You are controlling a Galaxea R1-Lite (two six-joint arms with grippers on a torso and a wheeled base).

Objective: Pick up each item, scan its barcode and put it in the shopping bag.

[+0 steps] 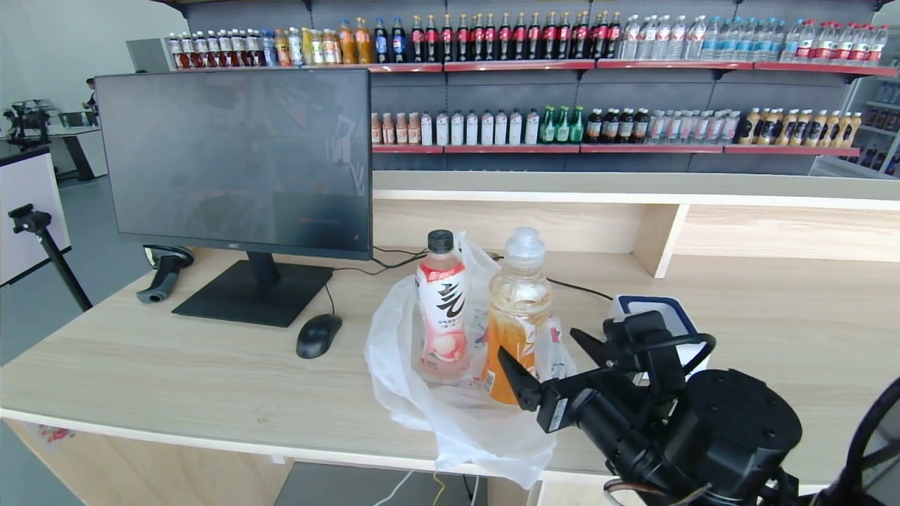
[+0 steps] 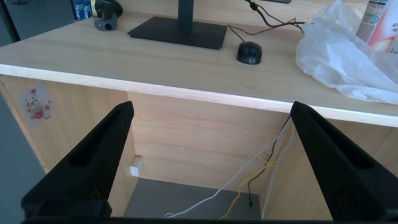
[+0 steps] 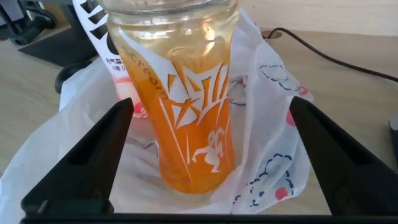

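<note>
Jaws: L gripper [image 2: 211, 107] wide open, nothing btwn the fingers. It sits low in front of the counter [image 2: 124, 56], facing the wood front below the top edge. R gripper [image 1: 540, 343] also wide open, holding nothing; the orange drink bottle [image 1: 519, 309] stands in the gap w/ space on both sides, no contact seen.

L to R on the counter:
- handheld scanner [image 1: 163, 273] lying at far left
- monitor [image 1: 242, 161] on its stand
- black mouse [image 1: 318, 335] just in front of the stand
- shopping bag [image 1: 394, 351], thin white plastic, spread open near the front edge

Two bottles stand upright in the bag, side by side and nearly touching: pink-label bottle [image 1: 441, 309] w/ black cap on the left, orange drink bottle w/ clear cap on the right.

R of the bag, behind R gripper, is a white pad w/ blue frame [image 1: 668, 303], part hidden by the arm. Drink shelves [image 1: 520, 65] run across the back wall.
</note>
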